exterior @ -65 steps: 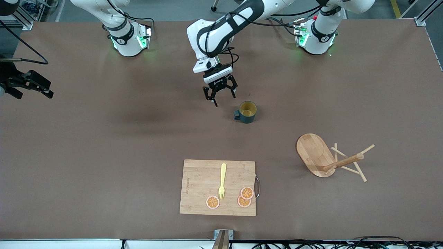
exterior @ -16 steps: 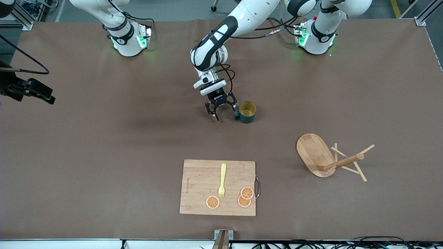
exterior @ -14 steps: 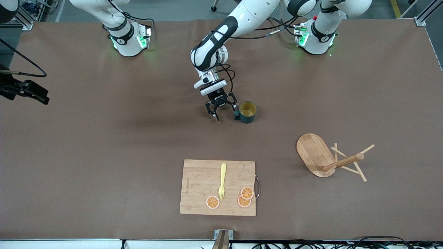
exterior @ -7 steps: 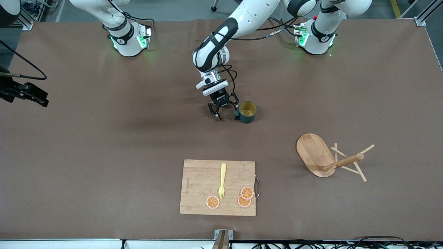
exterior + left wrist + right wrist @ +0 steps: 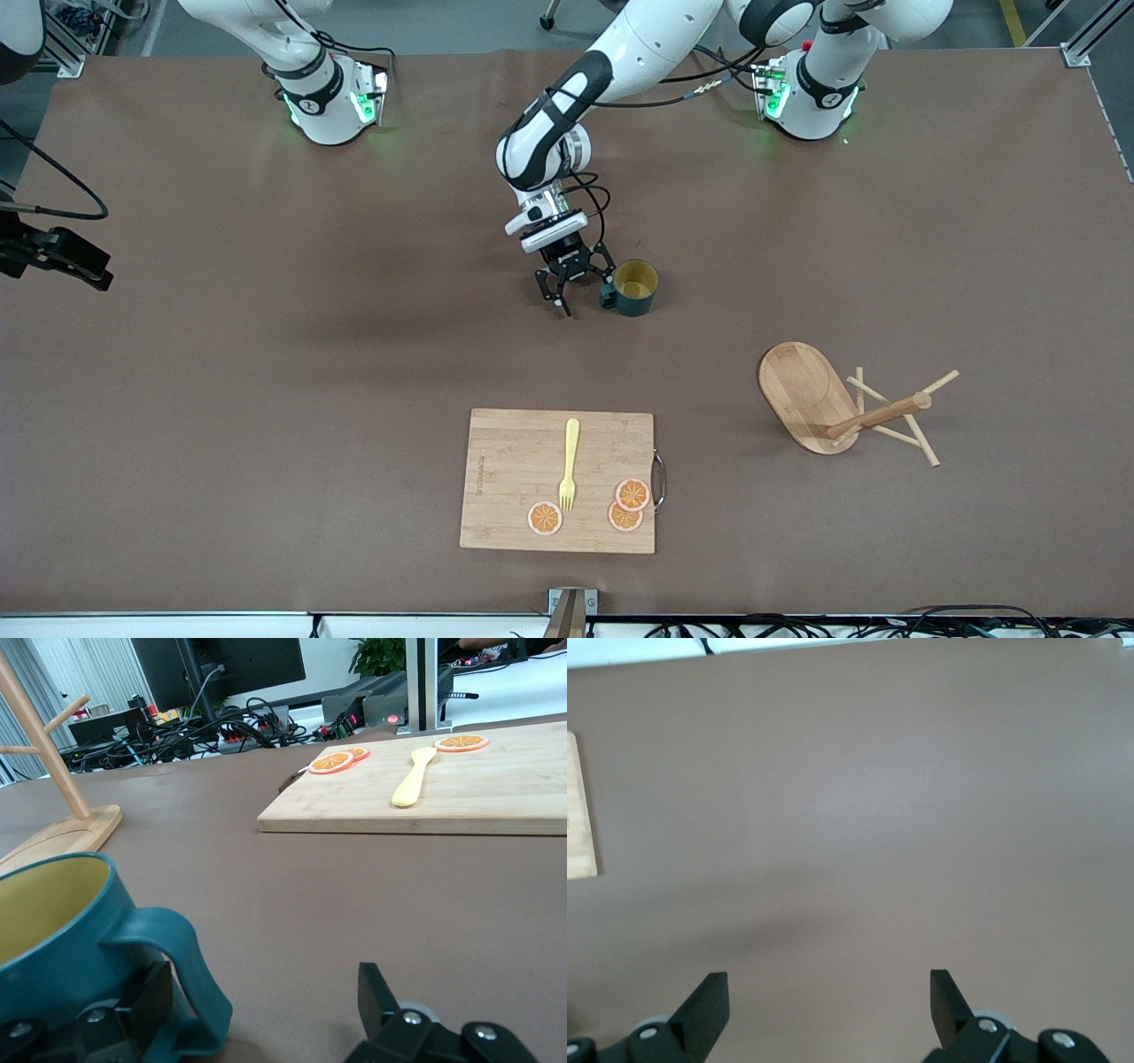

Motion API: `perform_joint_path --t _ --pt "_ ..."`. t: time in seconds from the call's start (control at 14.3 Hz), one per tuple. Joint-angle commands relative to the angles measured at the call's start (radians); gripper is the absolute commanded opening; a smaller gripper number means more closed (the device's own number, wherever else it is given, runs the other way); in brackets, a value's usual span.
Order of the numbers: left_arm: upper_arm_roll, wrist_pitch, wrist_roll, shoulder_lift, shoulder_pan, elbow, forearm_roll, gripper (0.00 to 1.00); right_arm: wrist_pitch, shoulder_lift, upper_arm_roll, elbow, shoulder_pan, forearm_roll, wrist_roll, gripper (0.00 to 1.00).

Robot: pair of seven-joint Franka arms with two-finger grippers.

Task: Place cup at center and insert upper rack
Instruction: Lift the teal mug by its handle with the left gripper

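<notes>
So right now I've got the left claw (image 5: 576, 288) down low on the surface (image 5: 266, 399), jaws spread wide with nothing in them, sitting just beside the cup (image 5: 634, 288) on its handle (image 5: 182, 979) side. In the left wrist view the handle sits just in front of one finger (image 5: 142, 1005), while the other finger (image 5: 381, 1001) has nothing but bare surface next to it.

My worry: if I close from here I'd probably only catch the handle edge, or just nudge the cup and spin it. It's upright and looks light, so a sideways bump from that finger could tip it or slide it off toward the left arm's end. I think I need to shift the claw so the handle or the wall is properly between the fingers first.

The upper rack (image 5: 842, 408) is standing upright on its base, nearer the front camera than the cup and well apart from it, pegs (image 5: 895, 416) splayed out. That one's going to be awkward too, since the post (image 5: 881, 415) could tip when grabbed.

The right claw (image 5: 53, 257) is open and empty, waiting over the right arm's end of the surface. The cutting board (image 5: 514, 461) with the fork (image 5: 569, 465) and orange slices (image 5: 625, 505) isn't in the way.
</notes>
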Motion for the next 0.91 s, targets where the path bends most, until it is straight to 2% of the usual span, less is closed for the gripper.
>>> perform_joint_path --t 0.0,0.14,0.28,0.49,0.7,0.84 --pt "0.0 0.008 -0.005 0.005 0.01 0.002 0.023 0.92 0.021 -0.012 0.021 -0.007 -0.105 0.112 -0.092 1.0" --pt "0.0 0.02 -0.005 0.005 0.013 0.002 0.022 0.83 0.025 -0.02 0.023 -0.007 -0.144 0.114 -0.239 1.0" --pt "0.0 0.022 -0.005 0.005 0.015 0.006 0.022 0.73 0.023 -0.032 0.026 -0.033 -0.144 0.11 -0.24 1.0" --pt "-0.002 0.034 -0.013 0.005 0.021 0.006 0.018 0.56 0.023 -0.036 0.084 -0.042 -0.192 0.111 -0.211 1.0" --pt "-0.002 0.037 -0.017 0.005 0.027 0.006 0.011 0.42 0.038 -0.035 0.072 -0.044 -0.14 0.107 -0.173 1.0" --pt "-0.003 0.048 -0.033 0.002 0.029 0.006 0.0 0.35 0.038 -0.032 0.04 -0.044 -0.1 0.105 -0.125 1.0"
